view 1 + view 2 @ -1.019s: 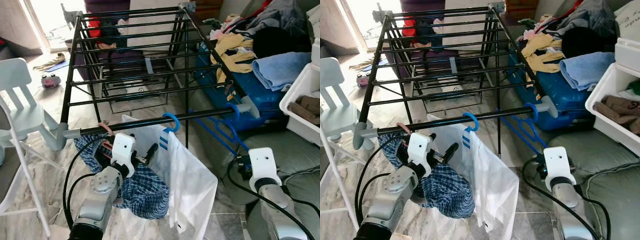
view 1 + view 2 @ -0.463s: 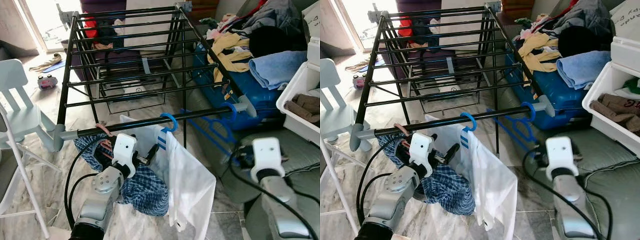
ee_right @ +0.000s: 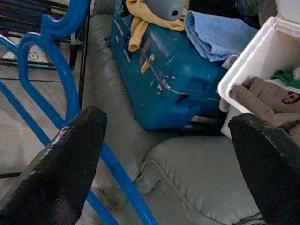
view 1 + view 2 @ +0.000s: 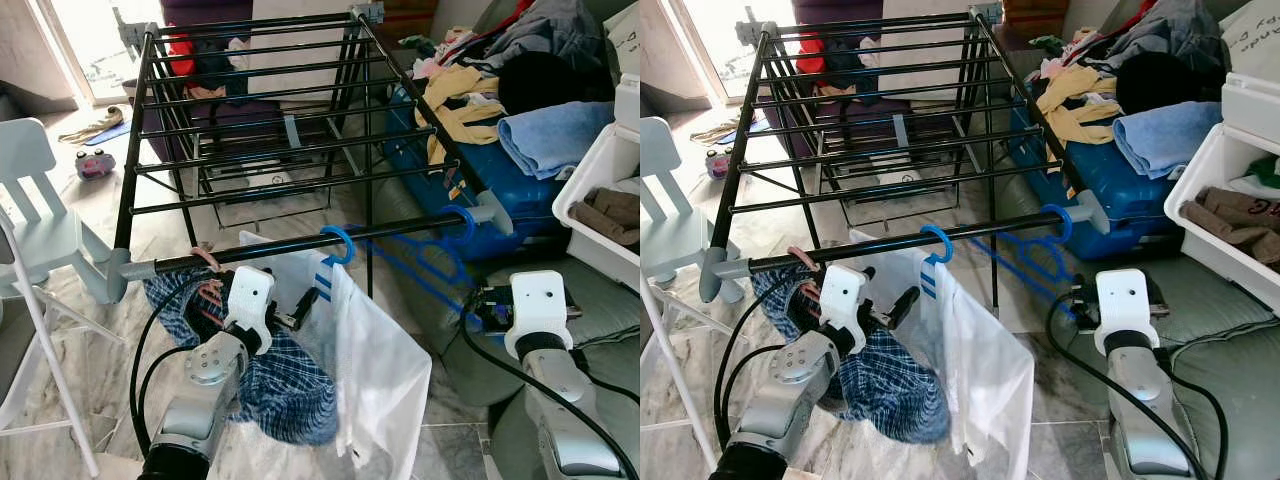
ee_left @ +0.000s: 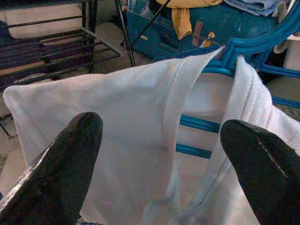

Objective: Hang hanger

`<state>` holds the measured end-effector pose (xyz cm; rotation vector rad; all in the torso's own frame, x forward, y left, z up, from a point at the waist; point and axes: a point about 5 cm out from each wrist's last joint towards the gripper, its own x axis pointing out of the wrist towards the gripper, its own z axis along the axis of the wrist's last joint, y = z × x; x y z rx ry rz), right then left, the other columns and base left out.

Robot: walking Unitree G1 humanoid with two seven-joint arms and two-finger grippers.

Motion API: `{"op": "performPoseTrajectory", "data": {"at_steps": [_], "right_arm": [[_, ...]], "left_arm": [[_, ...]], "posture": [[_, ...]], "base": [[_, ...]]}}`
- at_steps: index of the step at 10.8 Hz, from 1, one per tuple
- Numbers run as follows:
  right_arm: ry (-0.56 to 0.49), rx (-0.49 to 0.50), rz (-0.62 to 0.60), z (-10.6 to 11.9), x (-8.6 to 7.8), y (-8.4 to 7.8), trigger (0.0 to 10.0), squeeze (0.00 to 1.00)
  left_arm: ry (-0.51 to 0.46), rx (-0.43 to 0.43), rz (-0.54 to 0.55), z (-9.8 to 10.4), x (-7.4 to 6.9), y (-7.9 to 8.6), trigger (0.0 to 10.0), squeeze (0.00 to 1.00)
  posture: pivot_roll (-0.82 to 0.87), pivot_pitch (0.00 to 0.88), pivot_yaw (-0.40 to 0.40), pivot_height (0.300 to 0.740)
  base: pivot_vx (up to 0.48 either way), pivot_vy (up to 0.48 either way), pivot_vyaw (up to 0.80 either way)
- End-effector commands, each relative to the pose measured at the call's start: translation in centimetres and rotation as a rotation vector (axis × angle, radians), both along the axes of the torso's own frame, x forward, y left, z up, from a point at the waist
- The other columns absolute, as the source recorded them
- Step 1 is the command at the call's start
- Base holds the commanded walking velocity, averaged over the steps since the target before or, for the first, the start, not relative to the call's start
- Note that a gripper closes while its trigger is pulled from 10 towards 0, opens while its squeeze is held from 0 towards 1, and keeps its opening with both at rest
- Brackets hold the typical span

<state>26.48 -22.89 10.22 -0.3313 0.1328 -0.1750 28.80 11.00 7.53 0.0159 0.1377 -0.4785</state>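
A black drying rack (image 4: 290,93) stands before me, and its front rail (image 4: 400,230) carries three hangers. A pink hook holds a plaid shirt (image 4: 285,395) at the left. A blue hanger hook (image 4: 341,243) in the middle carries a white shirt (image 4: 385,370). An empty blue hanger (image 4: 432,268) hangs at the rail's right end. My left gripper (image 4: 290,312) is open just below the rail, facing the white shirt's collar (image 5: 187,79). My right gripper (image 3: 168,136) is open beside the empty blue hanger (image 3: 70,89), not touching it.
A blue suitcase (image 4: 520,190) piled with clothes lies to the right of the rack. A white bin (image 4: 600,195) with folded items sits at the far right above a grey cushion (image 4: 600,300). A pale chair (image 4: 50,230) stands at the left.
My right arm has risen a little toward the empty blue hanger. The plaid shirt's lower hem is swinging. The left gripper has kept its place.
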Motion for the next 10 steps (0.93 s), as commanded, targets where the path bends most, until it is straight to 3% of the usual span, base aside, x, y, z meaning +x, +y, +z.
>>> {"op": "performPoseTrajectory", "data": {"at_steps": [1,7,10], "right_arm": [[-0.028,0.003,0.004,0.5,0.1,0.1,10.0,1.00],[-0.034,0.017,-0.003,0.6,0.4,0.2,10.0,1.00],[-0.058,0.028,0.026,1.0,1.1,0.9,10.0,1.00]], "left_arm": [[0.002,0.006,0.002,0.1,0.2,0.0,10.0,0.00],[0.000,0.007,0.001,0.1,0.2,0.0,10.0,0.00],[-0.038,0.027,0.038,1.1,0.6,1.6,10.0,0.00]], "posture": [[-0.19,0.000,0.017,0.740],[-0.19,0.000,0.012,0.740],[-0.15,0.000,0.009,0.740]], "base": [[-0.292,0.000,0.00],[-0.349,0.000,0.00],[-0.352,0.000,0.00]]}}
